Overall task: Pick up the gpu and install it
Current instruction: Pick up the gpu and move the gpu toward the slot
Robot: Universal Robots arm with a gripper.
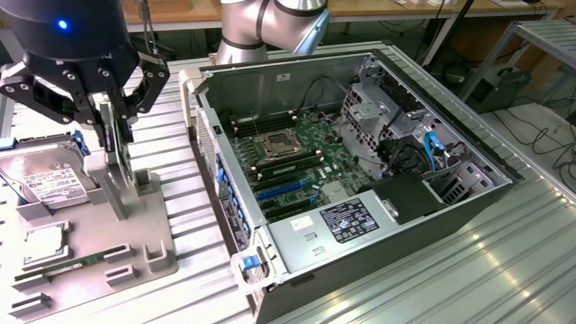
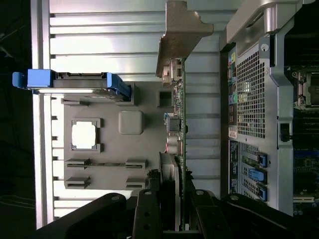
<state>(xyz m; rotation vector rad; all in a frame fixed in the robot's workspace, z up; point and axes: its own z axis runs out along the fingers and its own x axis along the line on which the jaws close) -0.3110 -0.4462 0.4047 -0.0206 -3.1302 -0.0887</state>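
Gripper pointing straight down, clenched on upright gpu beside open computer case.

place: robotics lab/workshop | evidence: arm mounted at ribbed metal counter; opened PC case and parts fixture laid out; benches, cables seen behind

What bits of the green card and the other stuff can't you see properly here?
- Card: in the exterior view the gripper hides its top; the wrist view sees it edge-on, so its flat sides can't be made out.
- Hard drive: cut off by the exterior view's left edge.
- Sticker in the computer case: exterior view, writing too small to read.
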